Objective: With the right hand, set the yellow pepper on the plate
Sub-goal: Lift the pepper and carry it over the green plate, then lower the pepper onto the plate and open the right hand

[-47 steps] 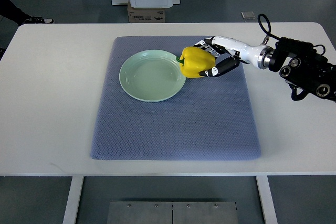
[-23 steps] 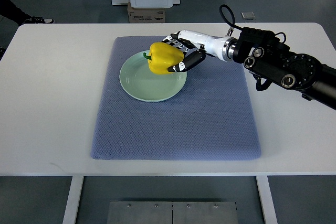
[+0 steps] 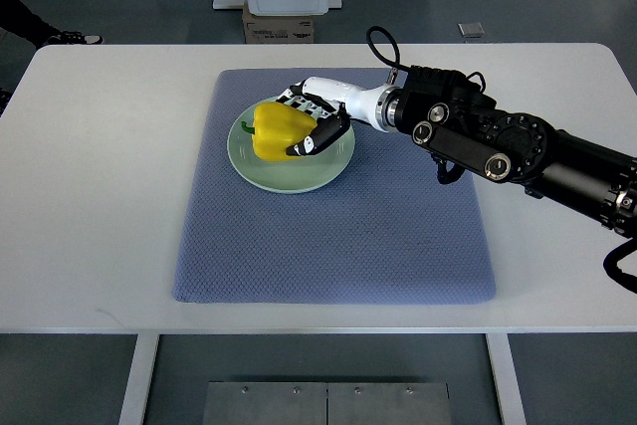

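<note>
The right robot hand (image 3: 311, 126) was closed around the yellow pepper (image 3: 275, 131), with fingers (image 3: 317, 139) wrapped over the side nearest the arm. The pepper was held over the plate (image 3: 261, 173), within its rim, stem directed away from the hand; contact with the plate could not be determined. The plate was located on the blue mat (image 3: 398, 236) covering the desk (image 3: 100, 196). Setting the pepper down and release were judged to remain.
</note>
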Controlling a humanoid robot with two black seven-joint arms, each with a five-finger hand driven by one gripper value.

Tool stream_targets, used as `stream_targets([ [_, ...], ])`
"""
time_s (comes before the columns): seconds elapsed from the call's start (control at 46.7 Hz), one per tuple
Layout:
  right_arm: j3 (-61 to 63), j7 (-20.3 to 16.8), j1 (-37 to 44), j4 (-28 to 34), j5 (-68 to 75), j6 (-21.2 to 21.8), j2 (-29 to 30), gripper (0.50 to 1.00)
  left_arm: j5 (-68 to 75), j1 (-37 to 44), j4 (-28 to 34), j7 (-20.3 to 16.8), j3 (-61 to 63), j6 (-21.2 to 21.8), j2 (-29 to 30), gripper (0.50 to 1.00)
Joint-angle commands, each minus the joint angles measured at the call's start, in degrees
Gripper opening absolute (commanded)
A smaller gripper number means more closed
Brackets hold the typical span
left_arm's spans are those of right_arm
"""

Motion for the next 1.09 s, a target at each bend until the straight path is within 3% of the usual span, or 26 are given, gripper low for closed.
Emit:
stream_targets([
  [0.0, 0.0, -1.24, -0.37, -0.08, 0.52, -0.84, 0.02, 0.5, 0.0, 0.0, 0.0, 0.0, 0.0, 0.0, 0.0, 1.0],
  [0.214, 0.0, -3.0, -1.07, -2.1, 0.61, -1.19, 0.02, 0.5, 0.0, 0.0, 0.0, 0.0, 0.0, 0.0, 0.0, 1.0],
  [0.685, 0.0, -2.47, -2.74, -2.19, 0.7, -1.28, 0.02, 0.5, 0.0, 0.0, 0.0, 0.0, 0.0, 0.0, 0.0, 1.0],
  [0.835, 0.0, -2.47, -2.74, -2.19, 0.79, -1.28, 0.02, 0.7, 0.0, 0.09, 0.0, 0.0, 0.0, 0.0, 0.0, 1.0],
  [0.899, 0.0, -2.12, -2.83, -2.19, 0.79, -1.2, 0.02, 0.809, 0.0, 0.0, 0.0, 0.0, 0.0, 0.0, 0.0, 1.0],
  [1.07, 0.0, -1.86, -3.09, -2.1, 0.96, -1.28, 0.02, 0.92, 0.0, 0.0, 0.0, 0.0, 0.0, 0.0, 0.0, 1.0],
])
